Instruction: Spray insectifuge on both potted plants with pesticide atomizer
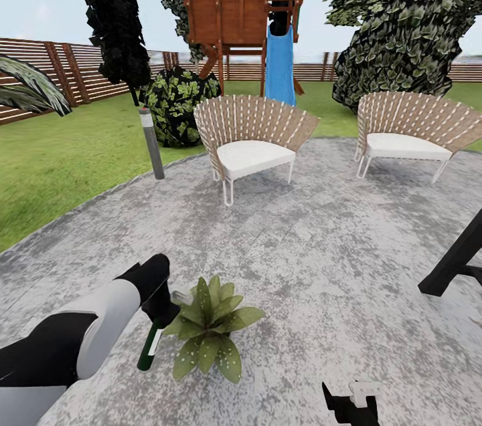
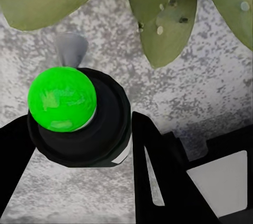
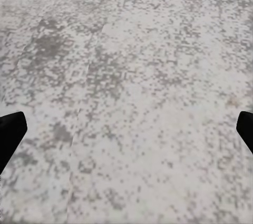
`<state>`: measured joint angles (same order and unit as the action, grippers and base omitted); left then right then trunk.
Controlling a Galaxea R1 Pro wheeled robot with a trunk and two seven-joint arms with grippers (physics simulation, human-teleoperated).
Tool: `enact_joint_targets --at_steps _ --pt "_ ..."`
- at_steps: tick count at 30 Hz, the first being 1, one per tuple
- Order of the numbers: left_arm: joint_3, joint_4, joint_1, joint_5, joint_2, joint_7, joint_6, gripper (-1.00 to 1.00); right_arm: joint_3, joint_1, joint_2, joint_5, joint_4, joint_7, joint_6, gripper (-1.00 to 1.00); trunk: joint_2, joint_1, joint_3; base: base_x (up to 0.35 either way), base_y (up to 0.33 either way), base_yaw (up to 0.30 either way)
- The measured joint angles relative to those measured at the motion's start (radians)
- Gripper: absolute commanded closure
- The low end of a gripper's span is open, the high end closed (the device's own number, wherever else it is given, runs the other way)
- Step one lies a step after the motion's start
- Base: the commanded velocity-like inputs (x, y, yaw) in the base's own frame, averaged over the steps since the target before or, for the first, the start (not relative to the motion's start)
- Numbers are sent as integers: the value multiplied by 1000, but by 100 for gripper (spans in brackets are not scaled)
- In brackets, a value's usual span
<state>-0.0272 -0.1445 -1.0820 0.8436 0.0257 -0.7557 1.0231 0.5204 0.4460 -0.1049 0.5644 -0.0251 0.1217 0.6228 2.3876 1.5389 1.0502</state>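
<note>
Status check on the patio point(image 1: 321, 245): the atomizer point(image 1: 150, 344) is off the ground and in the left gripper point(image 1: 159, 309), hanging tilted with its dark-green body and white label below the fingers, just beside the plant point(image 1: 209, 327). In the left wrist view the black fingers point(image 2: 158, 171) sit on either side of the black spray head point(image 2: 100, 129), clenched on it, with a bright green cap or button facing the camera and a grey nozzle pointing toward the speckled leaves point(image 2: 163, 18). So the pickup step reads as done, and the nozzle looks aimed at this first plant. Whether any spray has landed I cannot tell; the pale specks on the leaves may be only their own pattern. The right gripper point(image 1: 351, 402) hangs low over bare paving, its fingers point(image 3: 10, 132) spread wide, holding nothing. A second plant is not among what I can see here, so that half of the job looks untouched. Two wicker chairs point(image 1: 251, 138), a bollard lamp point(image 1: 152, 144) and a playhouse point(image 1: 244, 8) stand well apart, beyond the work.
</note>
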Motion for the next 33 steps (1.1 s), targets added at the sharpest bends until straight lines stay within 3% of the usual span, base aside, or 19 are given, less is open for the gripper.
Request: enact_joint_targets --at_steps 8,14,21,23,25,26,29,33 --pt "2 2 7 2 5 0 -1 100 0 0 -1 0 0 0 0 -100 0 0 0 0 68 0" --pt "5 -1 71 3 13 0 -4 100 0 0 -2 1 0 0 1 -100 0 0 0 0 12 0" --pt "-6 -1 71 17 8 -2 -16 100 0 0 -2 2 0 0 1 -100 0 0 0 0 0 0" --pt "-27 -1 68 46 8 -18 -16 100 0 0 -2 1 0 0 1 -100 0 0 0 0 0 0" --pt "-63 -2 67 57 5 -105 -17 100 0 0 -2 0 0 0 1 -100 0 0 0 0 0 0" --pt "-106 -8 67 67 5 -184 -18 100 0 0 -2 -1 0 0 1 -100 0 0 0 0 0 0" --pt "-218 -14 67 77 6 -298 -22 100 0 0 -2 -1 0 0 1 -100 0 0 0 0 0 0" --pt "-246 -16 67 78 3 -320 -23 100 0 0 -2 0 0 0 1 -100 0 0 0 0 9 0"
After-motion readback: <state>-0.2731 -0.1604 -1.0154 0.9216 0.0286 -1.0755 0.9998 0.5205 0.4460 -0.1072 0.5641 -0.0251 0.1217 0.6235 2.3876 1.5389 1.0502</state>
